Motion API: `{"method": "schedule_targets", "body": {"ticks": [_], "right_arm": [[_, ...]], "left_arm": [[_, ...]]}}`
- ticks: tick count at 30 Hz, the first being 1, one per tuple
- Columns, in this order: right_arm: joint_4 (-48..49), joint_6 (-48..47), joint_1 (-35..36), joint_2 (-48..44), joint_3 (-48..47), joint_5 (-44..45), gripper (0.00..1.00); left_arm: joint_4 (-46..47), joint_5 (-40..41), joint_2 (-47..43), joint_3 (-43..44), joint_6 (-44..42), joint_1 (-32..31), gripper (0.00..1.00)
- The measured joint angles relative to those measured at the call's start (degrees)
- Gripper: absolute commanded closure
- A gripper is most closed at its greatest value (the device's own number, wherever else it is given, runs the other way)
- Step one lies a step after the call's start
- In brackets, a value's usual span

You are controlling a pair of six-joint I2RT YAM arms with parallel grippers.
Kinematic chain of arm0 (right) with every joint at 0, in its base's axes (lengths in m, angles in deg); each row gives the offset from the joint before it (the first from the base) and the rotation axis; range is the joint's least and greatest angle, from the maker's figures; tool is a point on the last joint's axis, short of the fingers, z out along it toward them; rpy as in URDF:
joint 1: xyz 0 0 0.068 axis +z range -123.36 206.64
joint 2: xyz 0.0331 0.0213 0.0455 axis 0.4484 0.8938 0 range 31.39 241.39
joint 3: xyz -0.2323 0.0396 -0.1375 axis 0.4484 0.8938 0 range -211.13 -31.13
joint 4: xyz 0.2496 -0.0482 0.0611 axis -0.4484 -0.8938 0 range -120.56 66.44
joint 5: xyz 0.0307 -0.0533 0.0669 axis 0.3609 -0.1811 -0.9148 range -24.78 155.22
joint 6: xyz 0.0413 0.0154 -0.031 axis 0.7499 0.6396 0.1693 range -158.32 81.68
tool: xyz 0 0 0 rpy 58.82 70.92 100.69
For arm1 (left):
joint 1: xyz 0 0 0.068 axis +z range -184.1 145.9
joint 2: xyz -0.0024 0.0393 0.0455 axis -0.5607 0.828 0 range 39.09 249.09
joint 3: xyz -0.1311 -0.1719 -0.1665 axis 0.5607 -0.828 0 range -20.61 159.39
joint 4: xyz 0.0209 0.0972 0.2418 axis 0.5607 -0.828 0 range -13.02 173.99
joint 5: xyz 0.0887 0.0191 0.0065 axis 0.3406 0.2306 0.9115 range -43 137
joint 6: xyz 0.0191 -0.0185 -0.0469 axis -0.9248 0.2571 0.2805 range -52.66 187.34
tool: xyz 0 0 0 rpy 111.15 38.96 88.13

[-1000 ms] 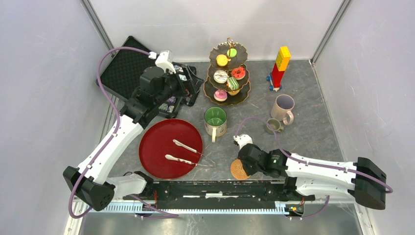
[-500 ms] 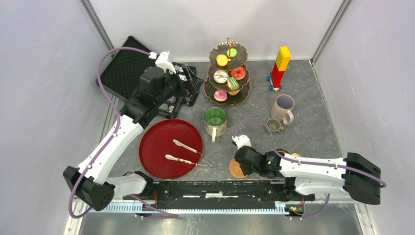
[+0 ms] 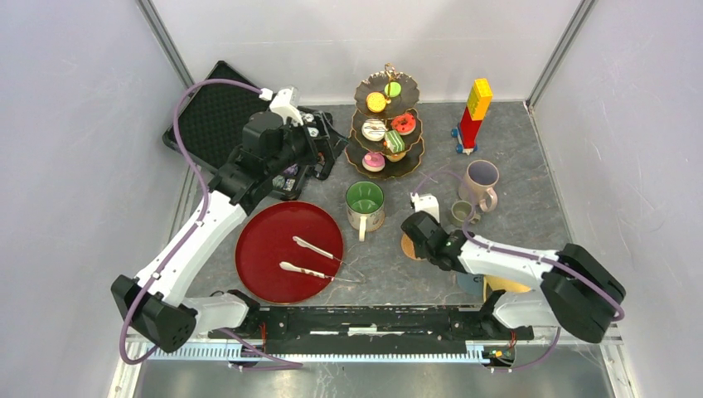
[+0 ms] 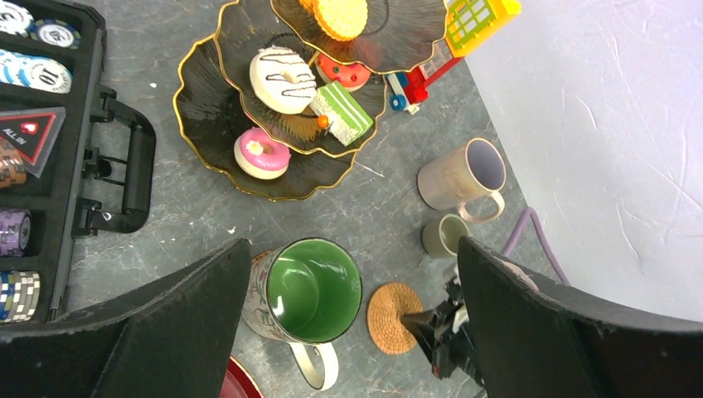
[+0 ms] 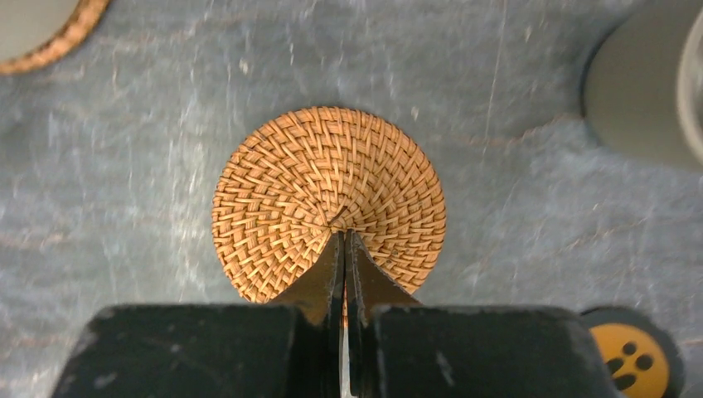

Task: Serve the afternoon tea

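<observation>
The three-tier dark stand (image 3: 414,160) (image 4: 199,124) at the back holds donuts, macarons and a green cake. In front of it stand the green-lined mug (image 3: 365,201) (image 4: 313,290), the lilac mug (image 3: 479,181) (image 4: 464,174) and the small grey mug (image 3: 463,212) (image 4: 443,235). My right gripper (image 3: 417,241) (image 5: 344,234) is shut, its tips pinching the middle of a woven round coaster (image 3: 407,247) (image 4: 390,319) (image 5: 327,174) between the green-lined and grey mugs. My left gripper (image 3: 325,143) (image 4: 352,249) hangs open high above the green-lined mug, holding nothing.
A round red tray (image 3: 265,249) with metal tongs (image 3: 311,259) lies front left. A black case of poker chips (image 3: 211,116) (image 4: 50,166) sits back left. The red-and-yellow block tower (image 3: 474,112) stands back right. A yellow object (image 3: 507,287) shows partly under my right arm.
My right gripper has travelled from the table's front edge back toward the mugs, taking the woven coaster with it. The left arm has shifted only slightly.
</observation>
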Motion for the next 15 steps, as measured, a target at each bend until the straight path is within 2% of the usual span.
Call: {"method": "schedule_targets", "body": {"ticks": [8, 15], "right_arm": [[6.05, -7.98, -7.06, 12.07, -8.22, -0.26, 1.0], [9.29, -10.93, -9.31, 16.5, -11.63, -2.54, 1.0]], "left_arm": [[-0.09, -1.07, 3.65, 0.02, 0.0, 0.02, 0.0], [-0.52, -1.16, 6.51, 0.04, 0.0, 0.02, 0.0]]}}
